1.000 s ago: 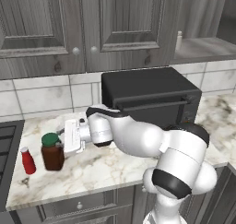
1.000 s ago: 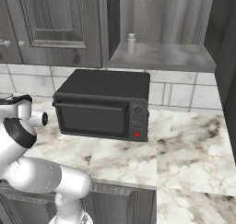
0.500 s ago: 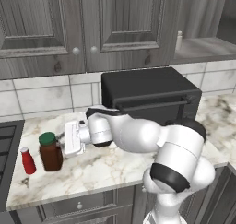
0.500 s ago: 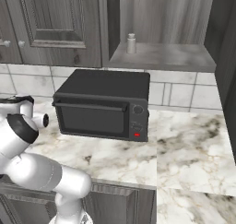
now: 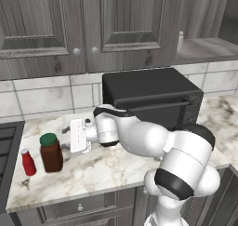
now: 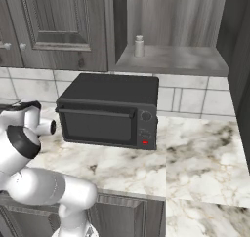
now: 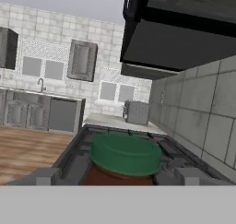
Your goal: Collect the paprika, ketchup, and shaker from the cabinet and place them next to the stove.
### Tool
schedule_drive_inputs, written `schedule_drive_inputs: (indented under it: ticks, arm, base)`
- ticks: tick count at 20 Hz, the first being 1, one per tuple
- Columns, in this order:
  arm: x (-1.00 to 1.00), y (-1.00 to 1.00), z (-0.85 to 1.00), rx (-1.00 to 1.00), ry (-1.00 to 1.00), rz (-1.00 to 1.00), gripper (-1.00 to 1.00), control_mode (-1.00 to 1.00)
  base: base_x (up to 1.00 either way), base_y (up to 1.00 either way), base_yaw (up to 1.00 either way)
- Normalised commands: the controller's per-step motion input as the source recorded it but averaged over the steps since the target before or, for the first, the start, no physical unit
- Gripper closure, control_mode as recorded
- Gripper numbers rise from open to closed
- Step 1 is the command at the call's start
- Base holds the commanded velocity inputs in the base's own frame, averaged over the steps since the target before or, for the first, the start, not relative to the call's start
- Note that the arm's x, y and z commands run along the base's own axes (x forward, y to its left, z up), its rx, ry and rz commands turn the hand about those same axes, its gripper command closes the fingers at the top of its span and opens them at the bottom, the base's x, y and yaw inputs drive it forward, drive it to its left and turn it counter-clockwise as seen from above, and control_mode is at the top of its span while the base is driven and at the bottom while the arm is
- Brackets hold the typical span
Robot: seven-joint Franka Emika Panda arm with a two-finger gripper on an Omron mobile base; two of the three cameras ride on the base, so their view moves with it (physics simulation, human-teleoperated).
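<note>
With the gripper (image 5: 69,137) open just beside the paprika (image 5: 51,152), judged the jar's placing done: stood upright on the marble surface (image 5: 102,167), near the ketchup (image 5: 28,162) and the stove (image 5: 6,141). Farther off, past the toaster oven (image 5: 151,97), saw the shaker (image 6: 139,46) on the cabinet (image 6: 171,60) shelf. Next called for: backing off, then reaching up there.

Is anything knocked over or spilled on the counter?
No, nothing stands out. The paprika and the ketchup both stand upright on the counter beside the stove, with no spills. The shaker stands upright on the cabinet shelf.
</note>
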Motion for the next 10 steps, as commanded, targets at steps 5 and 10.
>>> schedule_drive_inputs:
  ticks: [5, 10]
  arm:
    - [-0.09, -0.43, 0.63, 0.00, -0.01, -0.10, -1.00, -1.00]
    - [-0.18, -0.70, 0.75, 0.00, 0.00, -0.16, -1.00, -1.00]
  base:
    - [0.00, 0.00, 0.00]
    - [0.00, 0.00, 0.00]
